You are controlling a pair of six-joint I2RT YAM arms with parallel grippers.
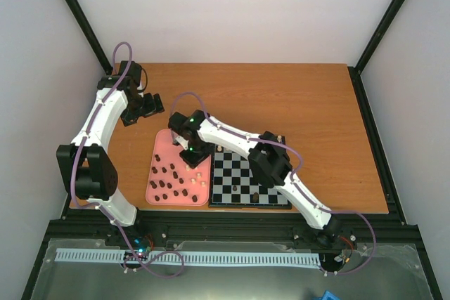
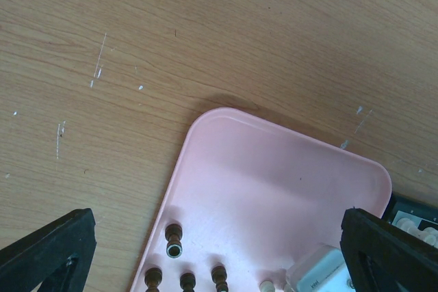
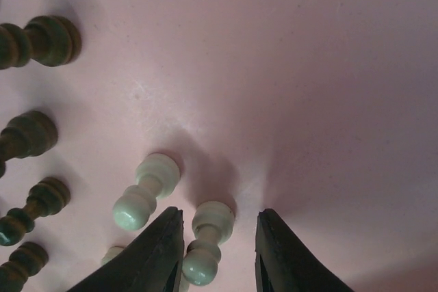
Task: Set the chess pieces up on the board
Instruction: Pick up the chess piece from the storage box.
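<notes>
The checkered board point(image 1: 247, 182) lies near the table's front edge with a few pieces on its near rows. Left of it a pink tray point(image 1: 163, 156) holds several dark brown pieces point(image 1: 169, 180) and a few cream pieces point(image 1: 199, 178). My right gripper point(image 3: 217, 244) is low over the tray, open, its jaws on either side of an upright cream pawn point(image 3: 207, 241); it touches neither clearly. A second cream pawn point(image 3: 146, 191) stands just left. My left gripper point(image 1: 144, 107) hangs open and empty above the table beyond the tray's far corner point(image 2: 226, 117).
Dark pieces point(image 3: 27, 42) stand at the left of the right wrist view. The tray's rim point(image 2: 171, 196) runs past dark pieces point(image 2: 174, 239). The right arm's wrist point(image 2: 321, 275) shows at the tray's far right. Bare wooden table point(image 1: 281, 96) lies behind.
</notes>
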